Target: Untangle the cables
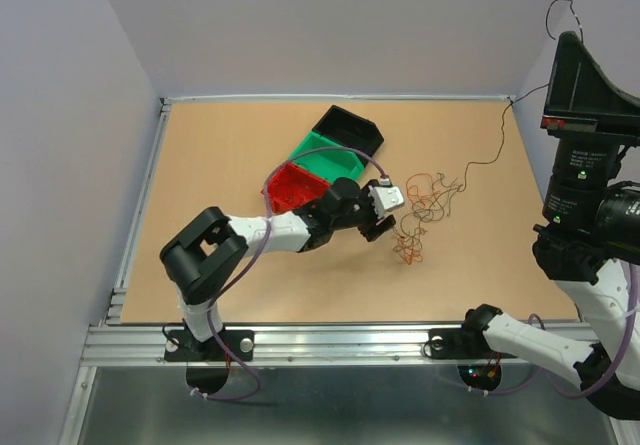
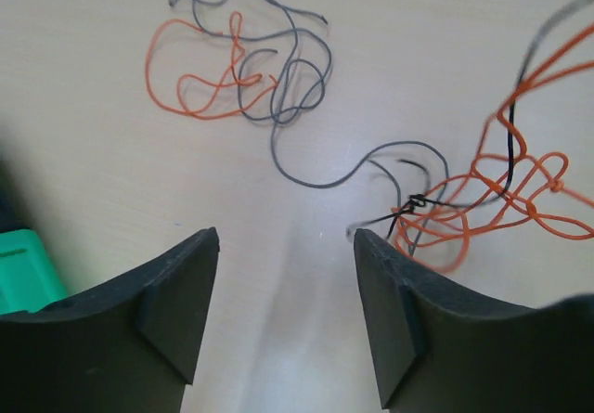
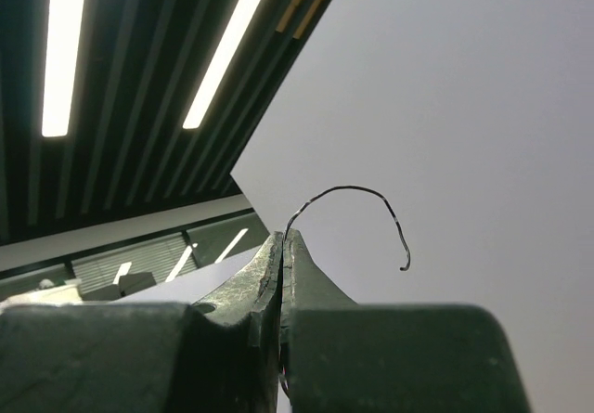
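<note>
On smooth tabletop, thin looping cables.

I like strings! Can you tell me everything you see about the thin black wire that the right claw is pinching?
The black wire is very thin, dark and looks bendy. The right gripper, raised high, is shut on it, and a short free end curls out above the fingertips like a hook. In the top view the rest slopes down past the table's far right corner into the tangle of orange and grey cables, where its other end cannot be made out.
</note>
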Action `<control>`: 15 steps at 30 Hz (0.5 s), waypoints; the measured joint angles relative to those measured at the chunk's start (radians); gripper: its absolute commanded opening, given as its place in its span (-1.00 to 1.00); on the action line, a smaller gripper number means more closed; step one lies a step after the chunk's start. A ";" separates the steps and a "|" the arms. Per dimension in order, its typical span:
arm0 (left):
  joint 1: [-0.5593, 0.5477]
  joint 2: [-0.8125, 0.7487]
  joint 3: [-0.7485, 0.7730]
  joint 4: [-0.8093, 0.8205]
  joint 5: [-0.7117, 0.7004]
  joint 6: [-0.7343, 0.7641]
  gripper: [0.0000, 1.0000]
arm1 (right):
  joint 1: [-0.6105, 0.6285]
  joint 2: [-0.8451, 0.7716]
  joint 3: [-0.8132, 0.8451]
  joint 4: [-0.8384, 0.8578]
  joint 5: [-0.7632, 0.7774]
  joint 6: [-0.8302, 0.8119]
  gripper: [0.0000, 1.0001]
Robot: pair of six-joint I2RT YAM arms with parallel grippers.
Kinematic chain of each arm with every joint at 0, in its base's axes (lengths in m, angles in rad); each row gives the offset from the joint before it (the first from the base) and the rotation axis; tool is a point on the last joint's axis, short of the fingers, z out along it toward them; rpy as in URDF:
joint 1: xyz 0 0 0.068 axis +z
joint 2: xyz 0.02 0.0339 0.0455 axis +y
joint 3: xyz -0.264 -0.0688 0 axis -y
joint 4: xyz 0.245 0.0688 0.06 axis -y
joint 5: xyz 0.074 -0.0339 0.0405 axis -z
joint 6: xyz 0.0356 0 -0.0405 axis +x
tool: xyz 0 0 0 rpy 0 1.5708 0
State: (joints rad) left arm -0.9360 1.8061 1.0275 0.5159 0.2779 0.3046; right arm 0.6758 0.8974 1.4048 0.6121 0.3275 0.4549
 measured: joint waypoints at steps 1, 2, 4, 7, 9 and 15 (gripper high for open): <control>0.010 -0.042 -0.029 0.015 0.011 0.000 0.54 | 0.000 0.002 -0.008 0.000 0.007 -0.007 -0.99; 0.020 -0.080 -0.055 0.031 0.022 -0.003 0.56 | 0.000 0.006 -0.011 -0.001 0.014 -0.013 -0.99; 0.041 -0.146 -0.089 0.072 0.040 -0.009 0.58 | 0.000 0.019 -0.013 0.000 0.021 -0.020 -0.99; 0.077 -0.227 -0.114 0.129 0.071 -0.028 0.71 | 0.000 0.040 -0.015 -0.001 0.019 -0.021 -0.99; 0.098 -0.258 -0.118 0.152 0.091 -0.043 0.79 | 0.000 0.053 -0.029 0.001 0.011 -0.015 -0.99; 0.134 -0.365 -0.135 0.151 0.161 -0.062 0.93 | 0.000 0.085 -0.110 0.000 -0.045 0.037 -0.99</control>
State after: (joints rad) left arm -0.8021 1.4406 0.8925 0.6674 0.4389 0.2428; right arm 0.6758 0.9821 1.2945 0.6125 0.2829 0.4919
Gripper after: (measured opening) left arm 0.958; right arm 0.020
